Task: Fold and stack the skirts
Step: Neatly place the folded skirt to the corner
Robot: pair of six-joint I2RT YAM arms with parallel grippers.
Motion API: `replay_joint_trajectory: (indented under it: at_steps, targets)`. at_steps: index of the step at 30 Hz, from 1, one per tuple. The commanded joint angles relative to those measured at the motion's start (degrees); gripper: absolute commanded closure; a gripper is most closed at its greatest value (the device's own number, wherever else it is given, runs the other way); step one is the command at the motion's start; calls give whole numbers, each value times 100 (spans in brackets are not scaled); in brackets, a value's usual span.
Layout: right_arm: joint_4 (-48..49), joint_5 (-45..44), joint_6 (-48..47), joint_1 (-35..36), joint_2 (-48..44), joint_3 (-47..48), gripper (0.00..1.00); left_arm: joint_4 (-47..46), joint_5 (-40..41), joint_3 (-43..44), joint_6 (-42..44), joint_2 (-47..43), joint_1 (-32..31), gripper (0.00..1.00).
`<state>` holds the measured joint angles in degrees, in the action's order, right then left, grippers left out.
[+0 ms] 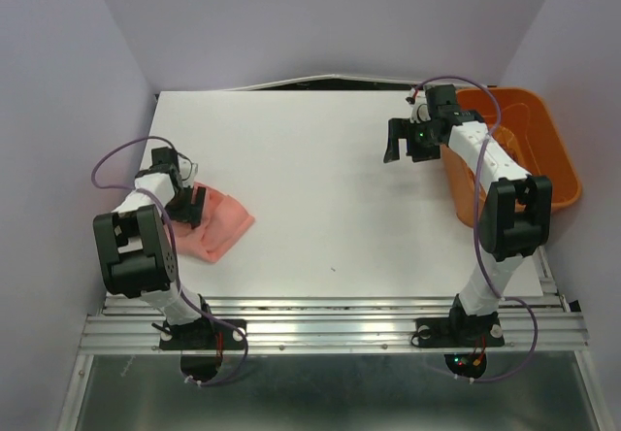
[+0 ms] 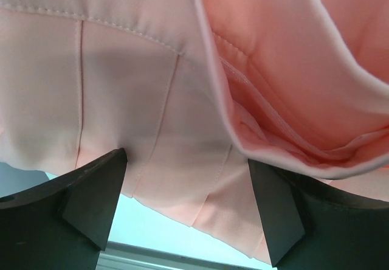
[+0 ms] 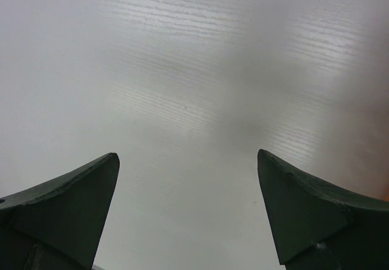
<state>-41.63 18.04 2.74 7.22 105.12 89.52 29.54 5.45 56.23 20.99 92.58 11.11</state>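
Over on the left side of the flat white table (image 1: pixel 320 208), close to the near-left edge: one salmon-pink pleated fabric skirt (image 1: pixel 221 229), folded over into a rough wedge. Pointing a blunt corner rightward, toward the table's middle. Stretching slantwise from far-left to near-right, though barely longer than wide, so hard to call a firm long axis.

Up close from the left wrist view: a stitched edge across the top, pleat lines running down toward the camera, a second layer lapped over on the right with a curled rim.

Down at the skirt's far-left end, the left gripper (image 1: pixel 184 206), jaws spread wide, black fingertips (image 2: pixel 97 191) at the cloth's near edge, pinching nothing. Cannot tell whether actually touching the fabric.

Across on the right, well apart from the skirt: the right gripper (image 1: pixel 403 149), hanging over bare tabletop, jaws likewise splayed, holding nothing. Just beyond, at the table's right edge, a rectangular orange plastic basket (image 1: pixel 555 164).
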Motion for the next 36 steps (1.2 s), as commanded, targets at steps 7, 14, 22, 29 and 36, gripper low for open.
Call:
replay_joint_trajectory:
  at_steps: [7,14,22,29,36]
  targets:
    - [-21,77,7,25,-501,-92,0,1080,-896,-385,98,103,418,17]
    - [-65,-82,-99,25,-703,-355,0,1791,-1258,546,861,-450,225,15]
    - [-65,-20,-107,25,-721,-417,0,2144,-677,2392,1574,-66,207,15]
    - [-83,-178,-204,25,-782,-514,0,2250,-1178,2675,2338,955,207,16]
    - [-91,-257,-204,25,-818,-584,0,1529,-940,2261,2305,1710,409,21]
